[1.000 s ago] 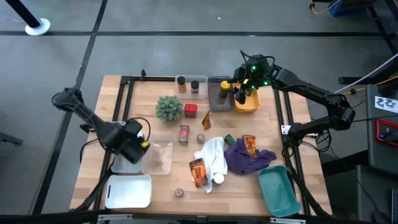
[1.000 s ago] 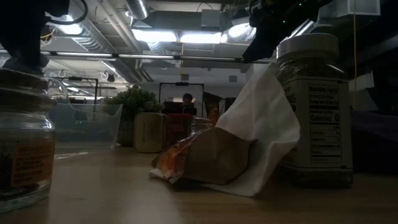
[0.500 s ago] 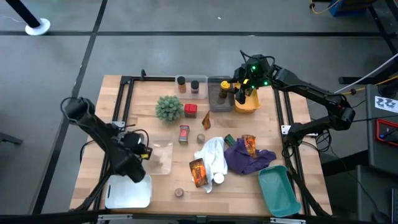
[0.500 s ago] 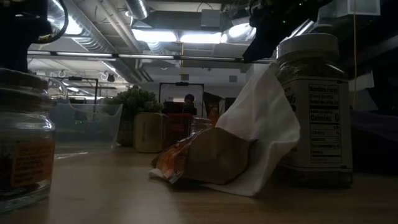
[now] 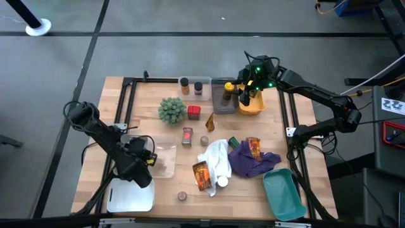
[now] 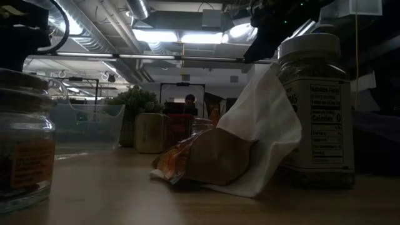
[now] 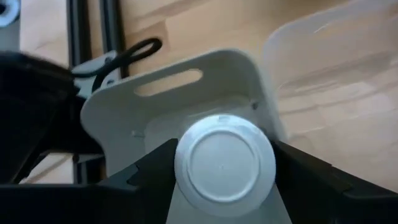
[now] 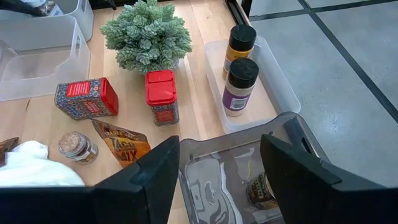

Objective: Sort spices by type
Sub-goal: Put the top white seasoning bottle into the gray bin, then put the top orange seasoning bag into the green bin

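Note:
My left gripper (image 7: 224, 180) hangs over the grey-white bin (image 5: 130, 196) at the near left, opening around a jar with a round white cap (image 7: 225, 167). Far back on the right, my right gripper (image 8: 221, 180) stands open above a smoky clear bin (image 8: 245, 165) that holds a jar (image 8: 261, 191). Spices lie spread over the table: two jars (image 8: 239, 74) in a clear tray, a standing red tin (image 8: 161, 94), a lying red tin (image 8: 86, 98), a small glass jar, foil packets (image 5: 201, 174) (image 5: 254, 147), and another small glass jar. My left gripper has the jar's white cap (image 7: 186, 163) between its two fingers, one on each side of the rim. The fingers come from above, slanting down. The cap hides the jar's body, so I cannot tell whether its base rests in the bin.
A spiky green plant (image 5: 171, 110) stands far left of centre. A white cloth (image 5: 216, 161) and a purple cloth (image 5: 250, 161) lie mid-table. There is a clear bin (image 5: 161, 159) beside the white tray, a yellow bin (image 5: 252, 104) at the far right and a teal bin (image 5: 283, 193) at the near right.
My left gripper has gone toward the table's near edge and down, from beside the clear bin to over the grey-white bin next to it, rolling as it went.

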